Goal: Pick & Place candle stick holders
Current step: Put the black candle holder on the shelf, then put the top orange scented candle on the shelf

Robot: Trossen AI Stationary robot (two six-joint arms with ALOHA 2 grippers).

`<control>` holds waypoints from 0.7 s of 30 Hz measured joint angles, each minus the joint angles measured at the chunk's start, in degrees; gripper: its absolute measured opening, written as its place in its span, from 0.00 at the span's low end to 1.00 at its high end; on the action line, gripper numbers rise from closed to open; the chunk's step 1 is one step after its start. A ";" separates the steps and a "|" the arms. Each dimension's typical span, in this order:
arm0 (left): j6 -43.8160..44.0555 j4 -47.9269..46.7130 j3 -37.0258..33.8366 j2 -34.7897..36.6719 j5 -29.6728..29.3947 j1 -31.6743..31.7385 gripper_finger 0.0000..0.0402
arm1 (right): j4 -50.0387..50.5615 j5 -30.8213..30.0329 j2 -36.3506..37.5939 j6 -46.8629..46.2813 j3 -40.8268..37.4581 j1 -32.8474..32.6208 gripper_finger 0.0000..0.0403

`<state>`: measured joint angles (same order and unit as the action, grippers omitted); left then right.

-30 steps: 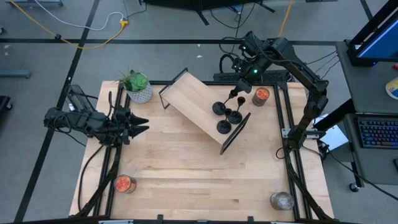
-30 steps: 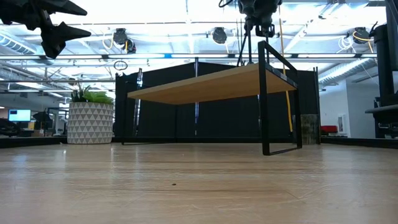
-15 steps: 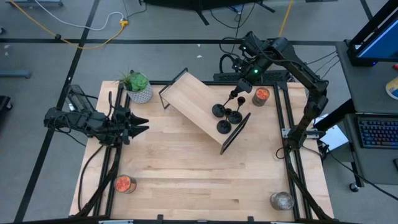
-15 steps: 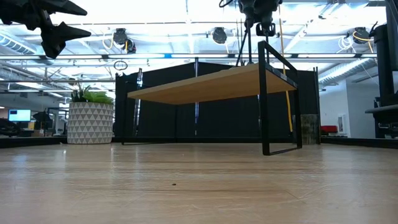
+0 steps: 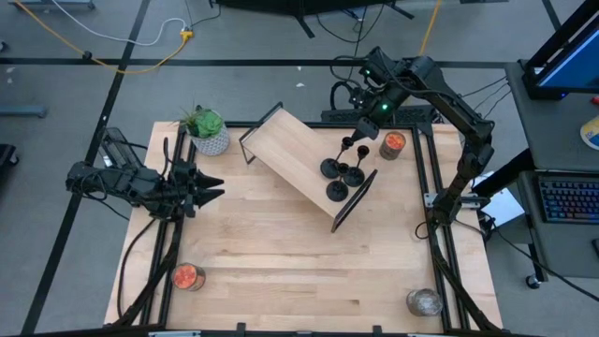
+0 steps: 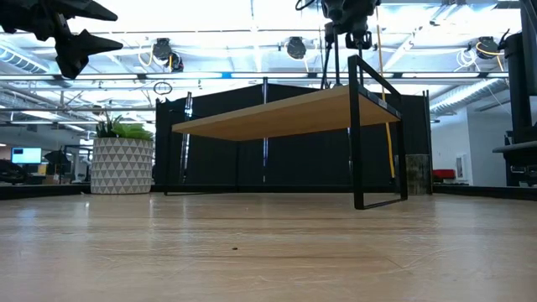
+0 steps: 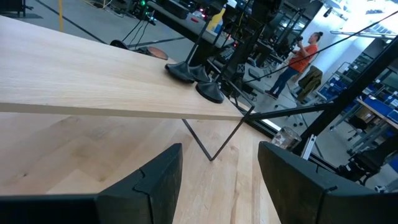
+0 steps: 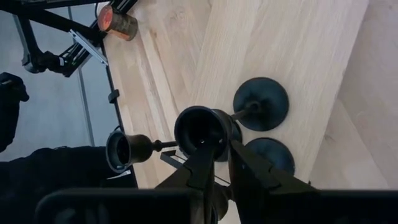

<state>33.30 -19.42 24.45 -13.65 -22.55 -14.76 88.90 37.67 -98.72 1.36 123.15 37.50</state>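
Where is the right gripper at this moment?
In the high view the right gripper is at the table's far right, over the cluster of candle stick holders on the small wooden shelf, next to the orange jar.

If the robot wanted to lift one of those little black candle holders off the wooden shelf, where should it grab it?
Probably by the thin stem just under the cup, coming straight down from above. The candle stick holders stand upright, close together on the raised shelf, so a sideways approach risks knocking neighbours, and the flat bases offer no grip. The right gripper sits over one cup in this way.
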 joint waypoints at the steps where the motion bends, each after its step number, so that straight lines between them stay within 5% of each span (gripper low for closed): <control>1: 0.00 -0.02 0.00 -0.02 0.00 0.00 0.54 | -0.33 0.00 0.00 -0.39 0.00 0.00 0.10; 21: 0.27 -0.02 0.00 -0.02 0.00 0.00 0.54 | -5.55 -0.10 5.14 -1.93 0.00 0.00 0.09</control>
<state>33.57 -19.44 24.45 -13.67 -22.55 -14.76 83.35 37.57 -93.58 -0.57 123.15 37.50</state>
